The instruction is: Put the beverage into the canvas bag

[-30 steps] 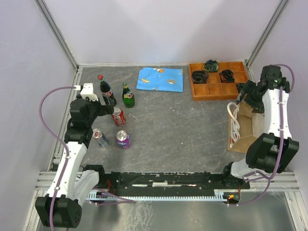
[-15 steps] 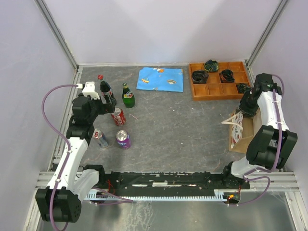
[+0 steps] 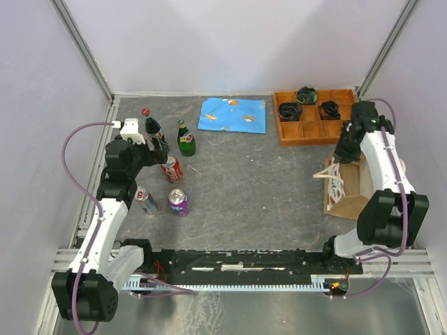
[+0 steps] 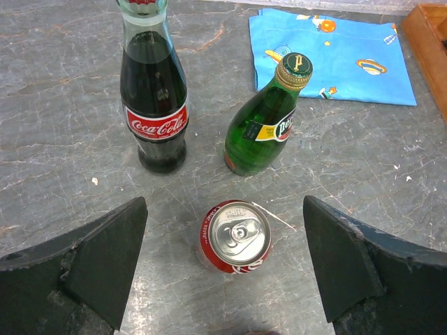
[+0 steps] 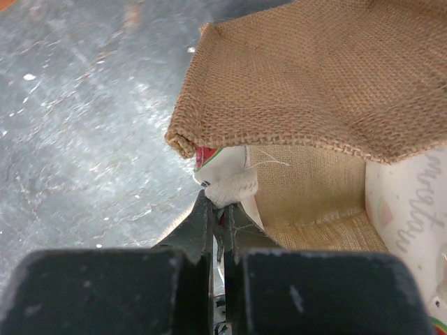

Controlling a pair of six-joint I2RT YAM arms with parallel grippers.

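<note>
The right gripper (image 5: pixel 218 202) pinches shut on the rope handle of the tan burlap tote (image 5: pixel 293 105) at the right of the grey table (image 3: pixel 265 181), dragging it left, while the left gripper (image 4: pixel 223 204) hangs wide-jawed over the upright red cola can (image 4: pixel 235 237).

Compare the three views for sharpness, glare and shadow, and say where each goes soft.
Top external: even, soft light, only faint shadows by the canvas bag. Left wrist: crisp, a bright sheen on the lid of the red can. Right wrist: bag weave sharp, its own fingers dark and blurred.
</note>
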